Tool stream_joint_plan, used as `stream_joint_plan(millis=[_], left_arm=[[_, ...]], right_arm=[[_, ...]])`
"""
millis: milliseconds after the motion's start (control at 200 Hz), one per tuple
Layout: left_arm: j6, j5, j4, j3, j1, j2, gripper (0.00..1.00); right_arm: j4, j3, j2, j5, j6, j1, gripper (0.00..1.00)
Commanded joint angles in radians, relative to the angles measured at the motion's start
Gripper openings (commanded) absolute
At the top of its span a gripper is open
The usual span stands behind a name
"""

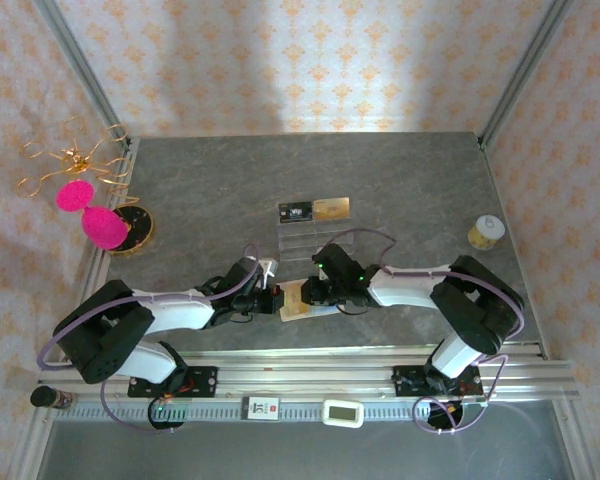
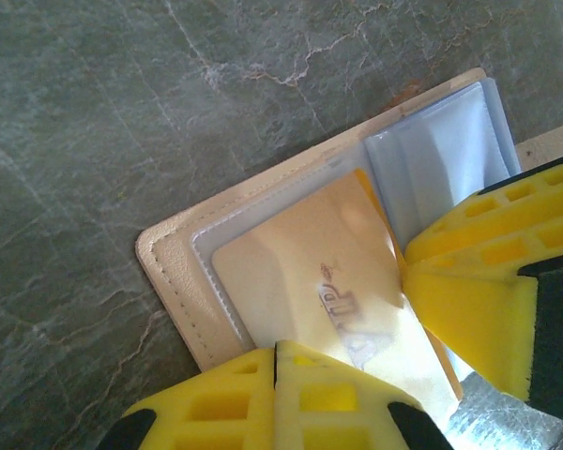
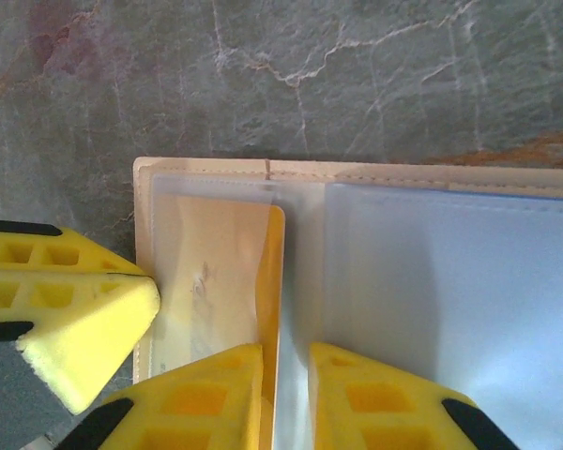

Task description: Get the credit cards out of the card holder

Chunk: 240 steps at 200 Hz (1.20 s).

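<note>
**Ana:** From above, where is the wallet?

**Ben:** The wallet [image 1: 298, 305] lies open on the table [image 1: 200, 200] near its front edge, between the two arms. The left gripper [image 1: 273, 300] is at its left end and the right gripper [image 1: 315, 293] is over its middle. The jaws are too small to read here.

**Ana:** What else is on the table?

**Ben:** A clear tray [image 1: 315, 243] sits well beyond the wallet, with a dark card [image 1: 295, 211] and a gold card [image 1: 332, 208] side by side at its far end. A gold spool [image 1: 487, 232] sits near the right edge.

**Ana:** And the left wrist camera?

**Ben:** The left gripper [image 2: 275, 354] has its fingers pressed together with no gap, and their tips are on the near edge of the wallet's left pocket. A yellow card [image 2: 300, 272] lies in that pocket under a clear sleeve. The right gripper [image 2: 405, 269] meets the card's right edge beside the fold.

**Ana:** Is the left one pinching anything?

**Ben:** I can't tell.

**Ana:** And the right wrist camera?

**Ben:** The right gripper [image 3: 284, 352] has its fingers a narrow gap apart. The yellow card's [image 3: 274, 281] orange edge runs down into that gap beside a strip of pale sleeve. I can't tell whether it is clamped. The left gripper's [image 3: 145, 286] closed tip touches the wallet's left border. The wallet's right half is a flat bluish panel.
</note>
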Motion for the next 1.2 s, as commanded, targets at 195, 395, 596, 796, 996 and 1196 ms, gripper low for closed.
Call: stream_joint_plan(millis=[195, 395, 596, 796, 996, 1196], left_arm=[[0.026, -0.008, -0.007, -0.012, -0.022, 0.061, 0.0], [0.055, -0.012, -0.008, -0.013, -0.015, 0.044, 0.0], [0.073, -0.013, -0.029, 0.001, -0.001, -0.018, 0.0], [0.075, -0.012, -0.027, 0.057, -0.04, -0.057, 0.0], [0.051, -0.005, 0.031, 0.079, -0.082, 0.036, 0.0], [0.059, -0.097, -0.053, 0.088, -0.08, 0.054, 0.0]], right_arm=[[0.018, 0.009, 0.008, 0.007, 0.005, -0.005, 0.05], [0.016, -0.034, -0.056, 0.066, 0.038, -0.017, 0.0], [0.002, -0.075, -0.101, 0.087, 0.061, -0.033, 0.0], [0.024, -0.083, -0.095, 0.072, 0.068, -0.033, 0.0], [0.039, -0.084, -0.089, 0.058, 0.063, -0.033, 0.0], [0.035, -0.086, -0.085, 0.047, 0.055, -0.036, 0.0]])
